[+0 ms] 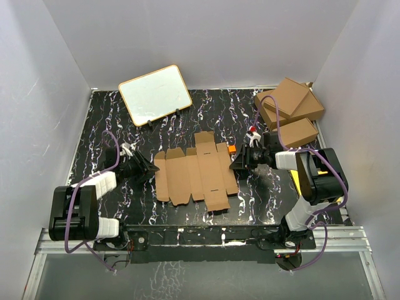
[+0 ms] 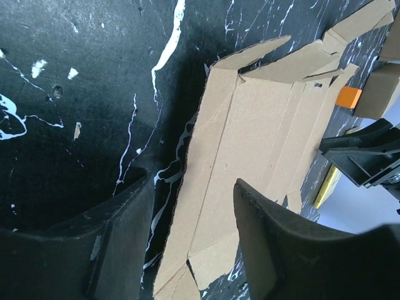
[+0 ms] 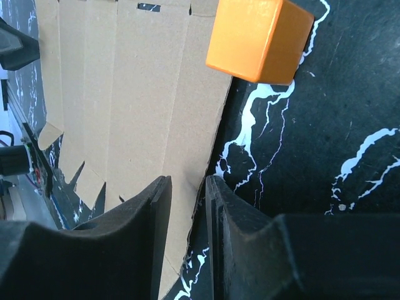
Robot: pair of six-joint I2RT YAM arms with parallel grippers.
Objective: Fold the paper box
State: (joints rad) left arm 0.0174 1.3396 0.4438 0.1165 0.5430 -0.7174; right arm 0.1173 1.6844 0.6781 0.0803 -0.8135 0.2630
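The paper box [image 1: 197, 175] is a flat die-cut brown cardboard sheet with tabbed flaps, lying unfolded on the black marbled table. My left gripper [image 1: 149, 170] is at its left edge. In the left wrist view the left gripper [image 2: 194, 184] is open, and its fingers straddle the left edge of the cardboard [image 2: 250, 137] without holding it. My right gripper [image 1: 236, 165] is at the sheet's right edge. In the right wrist view the right gripper [image 3: 187, 180] has a narrow gap between its fingers, and the edge of the cardboard [image 3: 125, 94] runs under that gap, unpinched.
A small orange block [image 1: 232, 149] sits by the sheet's far right corner, close to the right gripper; it also shows in the right wrist view [image 3: 259, 37]. A whiteboard [image 1: 155, 95] stands at the back left. Three brown cartons [image 1: 289, 106] are stacked at the back right. White walls enclose the table.
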